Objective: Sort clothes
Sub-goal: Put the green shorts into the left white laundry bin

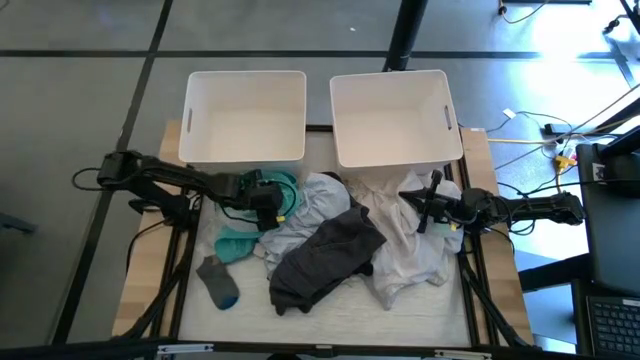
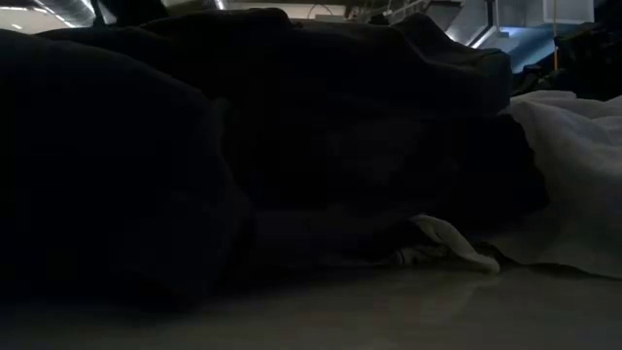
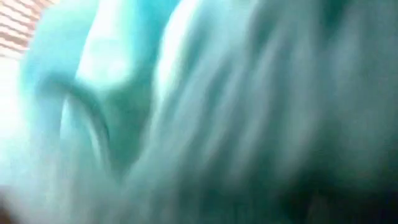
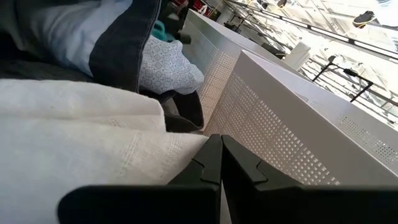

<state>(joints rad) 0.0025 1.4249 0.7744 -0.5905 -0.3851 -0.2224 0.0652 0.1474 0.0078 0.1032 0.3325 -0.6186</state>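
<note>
The clothes lie in a heap on the table in front of two bins. A teal garment (image 1: 240, 243) is at the left, a light grey one (image 1: 312, 203) and a dark grey one (image 1: 325, 255) are in the middle, and a white one (image 1: 412, 250) is at the right. A small grey sock (image 1: 218, 280) lies at the near left. My left gripper (image 1: 268, 200) is down in the teal garment, which fills the left wrist view (image 3: 199, 112) and hides the fingers. My right gripper (image 4: 221, 158) is shut, low over the white garment (image 4: 81, 137) beside the right bin's wall (image 4: 280, 124). A patterned white cloth (image 4: 165, 65) lies beyond. My right gripper's shut fingers (image 4: 208, 165) lie level just over the white garment's far part, coming from the table's right. I cannot tell whether they touch it.
Two white plastic bins stand side by side at the far edge, the left bin (image 1: 245, 75) and the right bin (image 1: 390, 78). In the low view dark cloth (image 2: 243, 146) blocks most of the sight, with white cloth (image 2: 573, 175) at the right. A bare strip of table (image 1: 340, 305) runs along the near edge.
</note>
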